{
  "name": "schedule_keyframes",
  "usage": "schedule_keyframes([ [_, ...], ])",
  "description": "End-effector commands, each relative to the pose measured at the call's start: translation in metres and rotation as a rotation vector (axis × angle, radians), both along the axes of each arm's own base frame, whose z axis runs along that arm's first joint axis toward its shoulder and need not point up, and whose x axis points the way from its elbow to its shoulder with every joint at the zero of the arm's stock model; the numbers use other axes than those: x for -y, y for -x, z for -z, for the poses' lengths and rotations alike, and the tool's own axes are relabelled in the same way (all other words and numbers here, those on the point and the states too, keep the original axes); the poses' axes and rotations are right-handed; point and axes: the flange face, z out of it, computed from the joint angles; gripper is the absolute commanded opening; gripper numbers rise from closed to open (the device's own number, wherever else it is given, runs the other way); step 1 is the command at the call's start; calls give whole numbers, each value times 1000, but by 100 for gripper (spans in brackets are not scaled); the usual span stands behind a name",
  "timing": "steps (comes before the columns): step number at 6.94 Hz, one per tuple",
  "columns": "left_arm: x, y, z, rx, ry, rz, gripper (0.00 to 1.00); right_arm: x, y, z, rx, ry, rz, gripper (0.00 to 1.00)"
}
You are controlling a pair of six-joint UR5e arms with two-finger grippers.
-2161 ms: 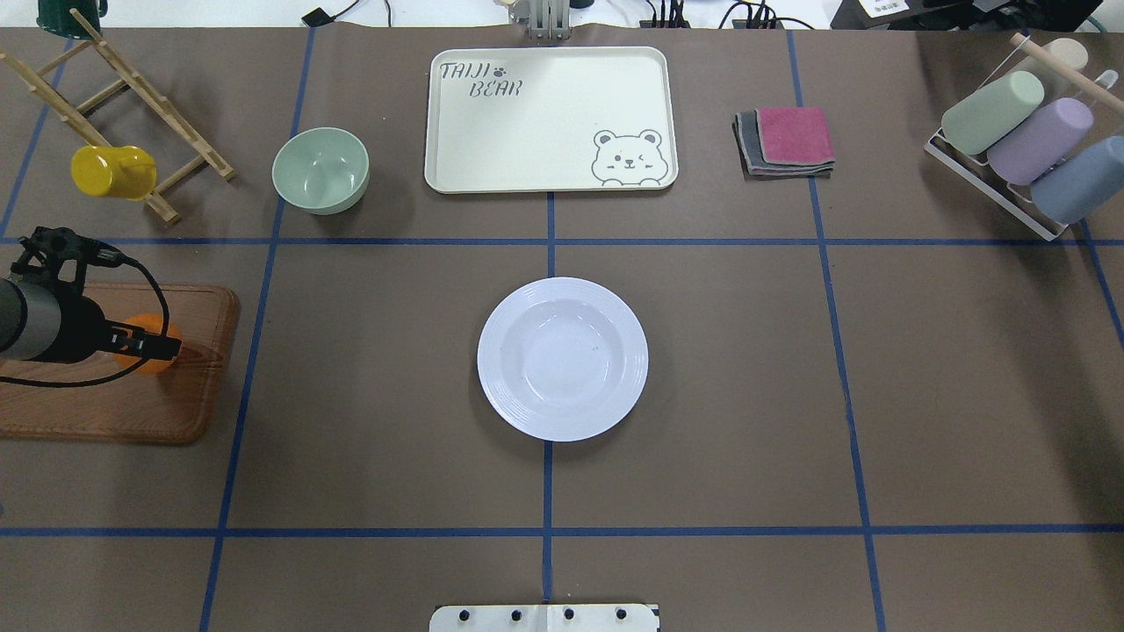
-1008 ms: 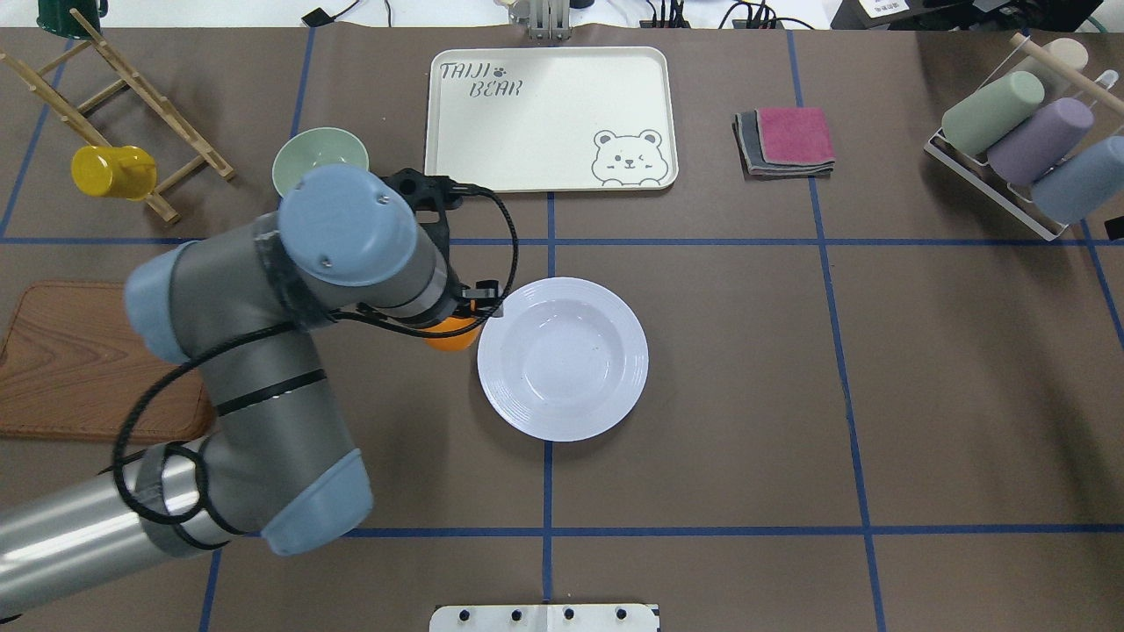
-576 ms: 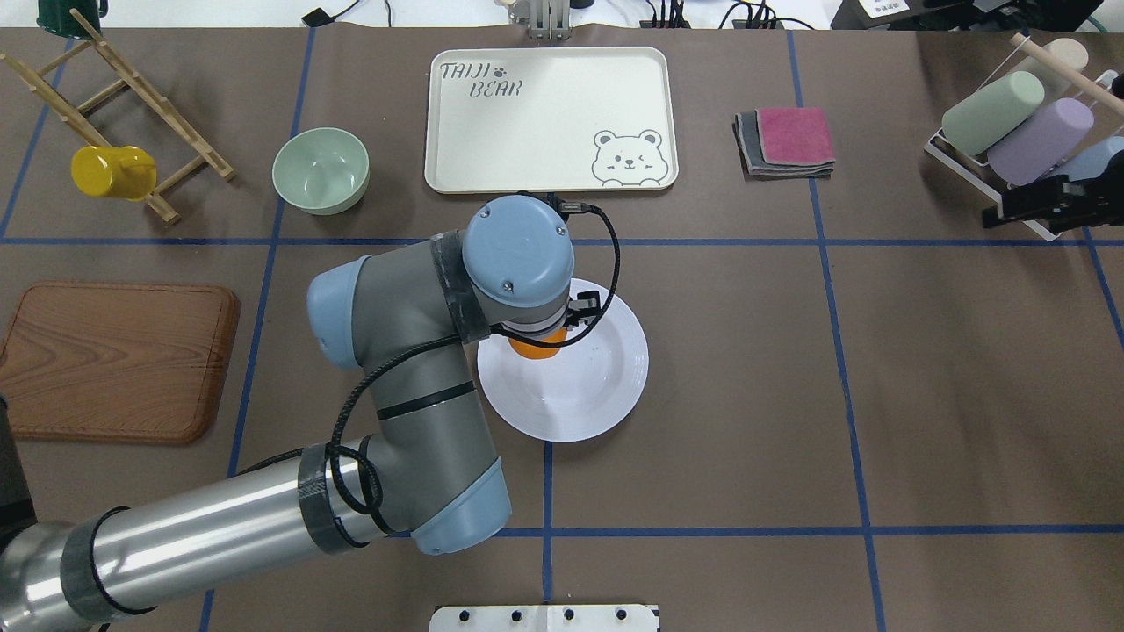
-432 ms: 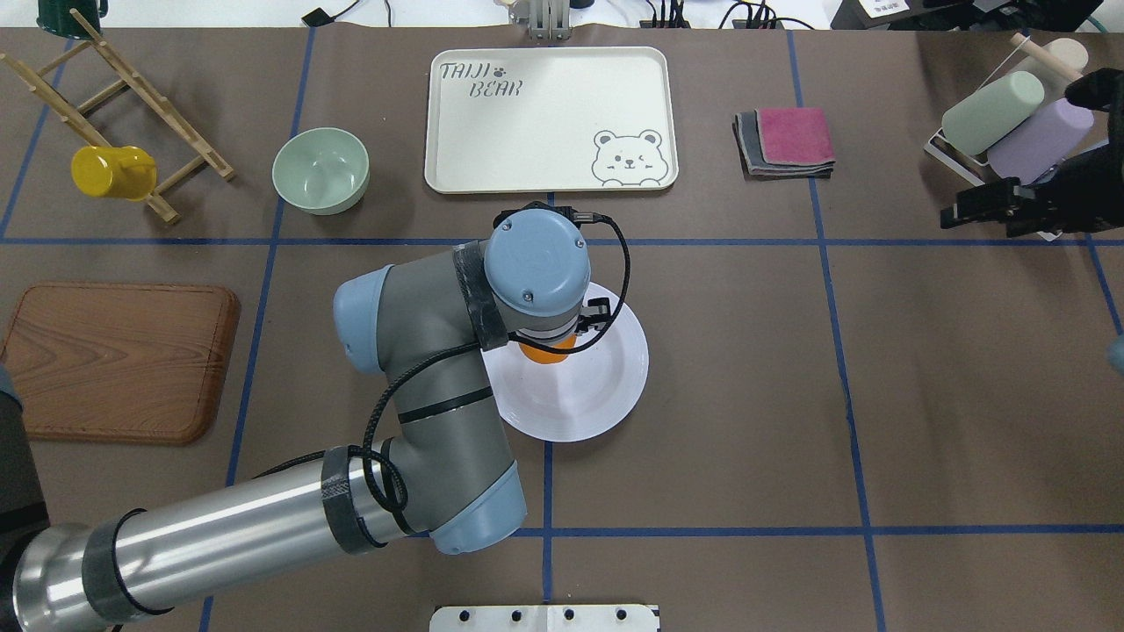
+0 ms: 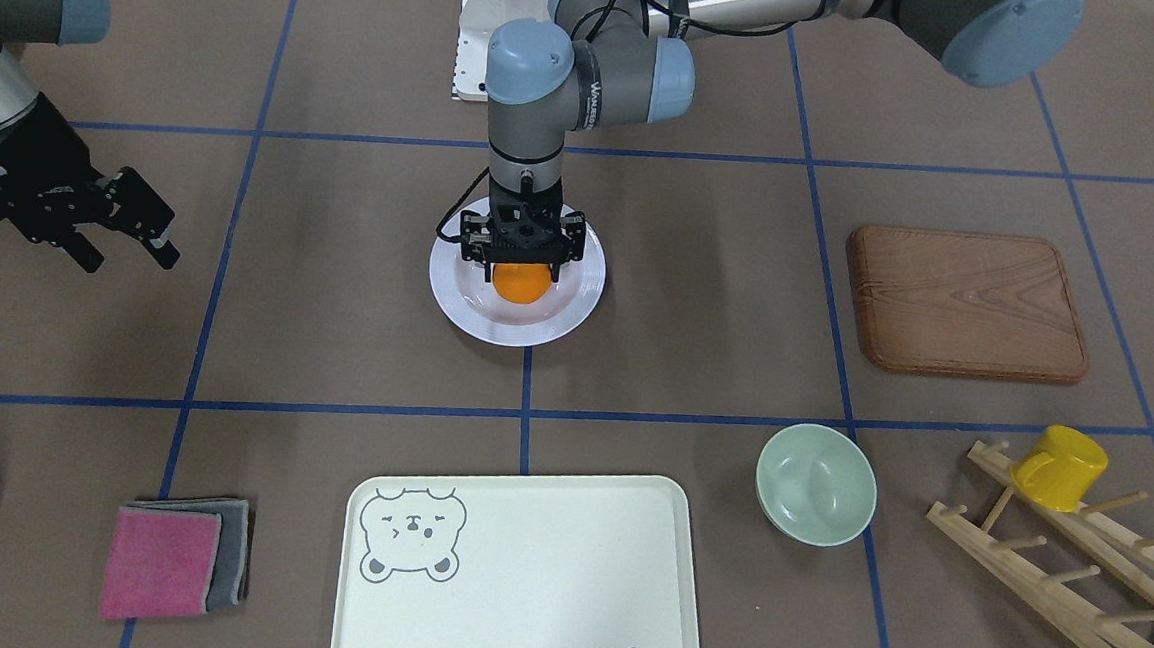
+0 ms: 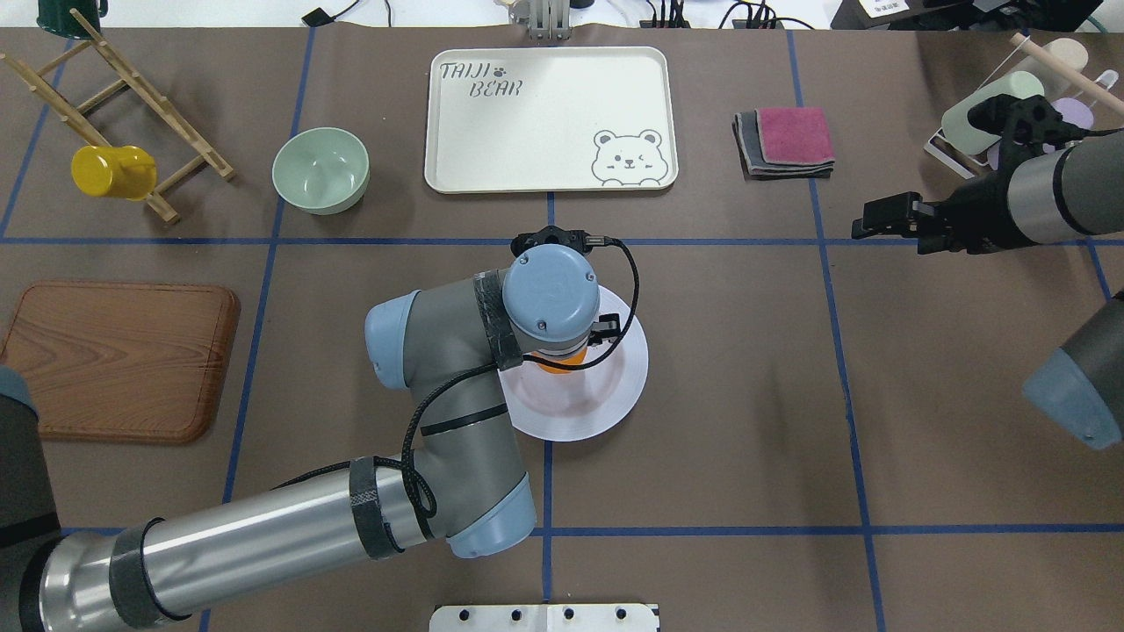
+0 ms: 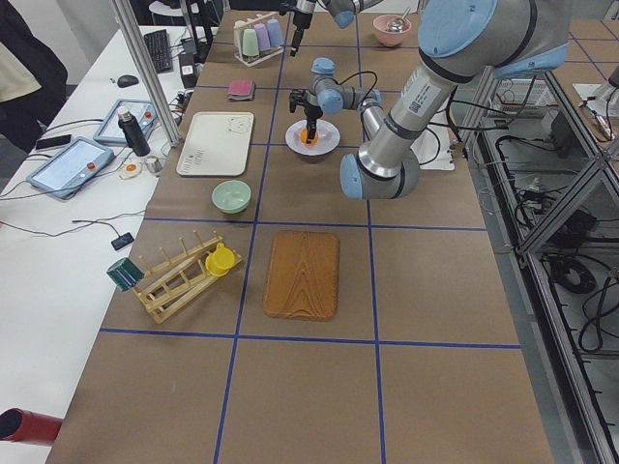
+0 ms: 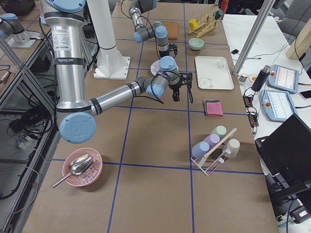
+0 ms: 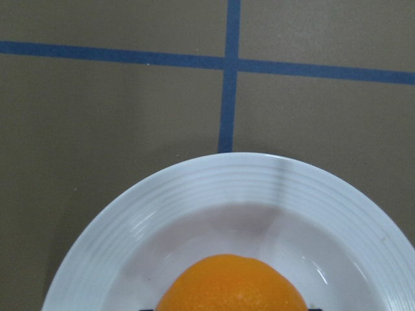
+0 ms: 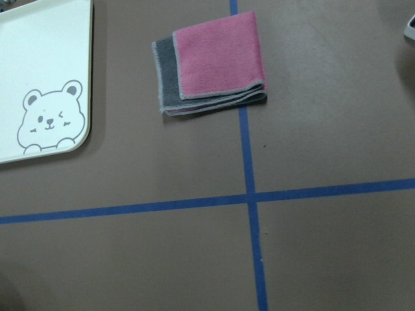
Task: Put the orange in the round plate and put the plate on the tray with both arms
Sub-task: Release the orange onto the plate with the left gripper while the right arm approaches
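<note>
The orange (image 5: pixel 522 283) sits low over the sunken centre of the white round plate (image 5: pixel 579 294), with my left gripper (image 5: pixel 523 266) open around it from above. In the overhead view the left arm's wrist hides most of the orange (image 6: pixel 562 363) and part of the plate (image 6: pixel 615 395). The left wrist view shows the orange (image 9: pixel 231 285) over the plate (image 9: pixel 194 194). The cream bear tray (image 6: pixel 549 118) lies beyond the plate with nothing on it. My right gripper (image 5: pixel 132 259) hangs open over bare table, well to the plate's right side.
A pale-green bowl (image 6: pixel 320 169) stands left of the tray. A wooden board (image 6: pixel 114 360) lies at the left edge. A yellow cup (image 6: pixel 112 171) hangs on a wooden rack. Folded cloths (image 6: pixel 786 140) lie right of the tray, and a rack of pastel cups (image 8: pixel 214 145) stands far right.
My left arm carried the orange from the wooden board to above the plate's centre. My right arm came in from the right edge and moved left.
</note>
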Motion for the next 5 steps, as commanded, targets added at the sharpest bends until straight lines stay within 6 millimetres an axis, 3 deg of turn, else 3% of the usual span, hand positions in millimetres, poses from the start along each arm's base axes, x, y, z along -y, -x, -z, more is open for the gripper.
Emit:
schedule_keyframes([
  [1, -8, 23, 12, -34, -23, -2, 98, -23, 19, 34, 65, 29, -32, 100],
  [2, -1, 64, 13, -14, -44, 4, 99, -41, 40, 47, 93, 70, -72, 100],
  [3, 4, 118, 13, 72, -112, -48, 99, -54, 64, 65, 137, 110, -116, 100],
  [4, 19, 175, 0, 133, -155, -67, 99, -67, 92, 81, 186, 168, -173, 100],
  [5, 41, 234, -40, 147, -153, -132, 99, -89, 128, 89, 230, 223, -288, 100],
])
